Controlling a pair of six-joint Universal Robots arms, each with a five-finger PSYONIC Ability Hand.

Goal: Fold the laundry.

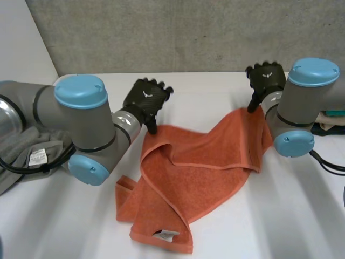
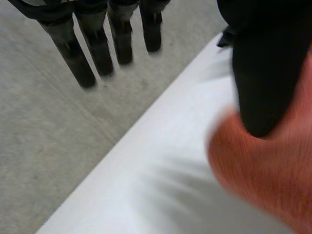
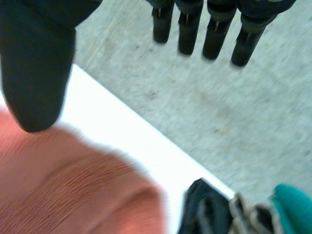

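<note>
Left hand (image 1: 145,100) is wide open, fingers straight and off the cloth, with just the thumb tip in the air above the far left corner of the orange towel (image 1: 199,172). Right hand (image 1: 266,78) is the same deal: fingers straight, thumb tip above the far right corner, nothing gripped. The towel's lying rumpled mid white tabletop (image 1: 291,216), partly doubled over, its tag (image 1: 166,234) at the near edge. A grey garment (image 1: 27,156) is bunched by the left arm, well apart from the towel. A small heap of teal and dark clothes (image 1: 330,120) sits just past the right arm.
</note>
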